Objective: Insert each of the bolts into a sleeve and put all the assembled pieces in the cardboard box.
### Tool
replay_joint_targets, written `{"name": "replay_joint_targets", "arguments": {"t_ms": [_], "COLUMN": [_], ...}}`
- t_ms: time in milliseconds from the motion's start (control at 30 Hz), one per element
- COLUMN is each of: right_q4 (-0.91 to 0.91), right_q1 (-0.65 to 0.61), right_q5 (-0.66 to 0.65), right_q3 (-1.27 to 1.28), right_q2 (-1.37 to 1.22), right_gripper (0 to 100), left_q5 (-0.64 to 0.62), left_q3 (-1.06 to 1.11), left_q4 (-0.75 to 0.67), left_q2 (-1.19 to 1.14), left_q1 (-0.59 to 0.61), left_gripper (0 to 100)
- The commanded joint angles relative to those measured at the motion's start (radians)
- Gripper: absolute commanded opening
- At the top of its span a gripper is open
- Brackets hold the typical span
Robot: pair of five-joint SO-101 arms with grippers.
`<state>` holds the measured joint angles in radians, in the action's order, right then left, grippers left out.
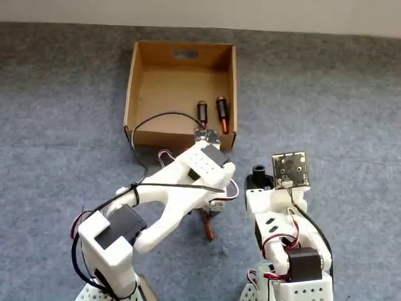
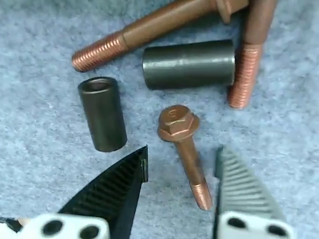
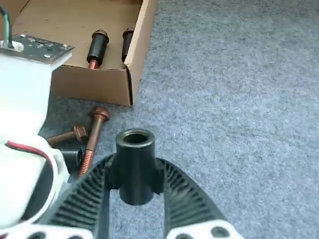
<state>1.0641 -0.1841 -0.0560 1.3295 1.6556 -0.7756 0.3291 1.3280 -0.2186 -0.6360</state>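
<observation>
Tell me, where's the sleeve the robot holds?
Right wrist view: the sleeve stands upright in the right gripper, near the loose bolts and the cardboard box's corner.

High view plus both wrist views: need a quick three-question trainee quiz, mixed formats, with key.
1. True or false: the right hand is shut on a sleeve.
2. How many assembled pieces lie in the cardboard box?
3. What lies between the left hand's open fingers? A) a bolt B) a sleeve C) nothing
Key: 1 true; 2 two; 3 A.
</observation>
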Motion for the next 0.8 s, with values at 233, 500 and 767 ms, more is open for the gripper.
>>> {"name": "replay_joint_targets", "arguments": {"t_ms": [233,500,767], "right_q4": [0.002,0.002,-0.004], "right_q1": [0.013,0.045,0.071], "right_q5": [0.006,0.006,0.006], "right_q3": [-0.004,-0.005,-0.005], "right_q2": [0.013,0.015,0.015], "right_gripper": [0.6,0.6,0.6], "left_q5": [-0.002,0.367,0.422], "left_q3": [0.004,-0.013,0.119], "left_q4": [0.005,-0.052,-0.336], "left_q2": [0.004,0.015,0.015], "left_q1": [-0.008,-0.01,-0.002], "left_gripper": [6,6,7]}}
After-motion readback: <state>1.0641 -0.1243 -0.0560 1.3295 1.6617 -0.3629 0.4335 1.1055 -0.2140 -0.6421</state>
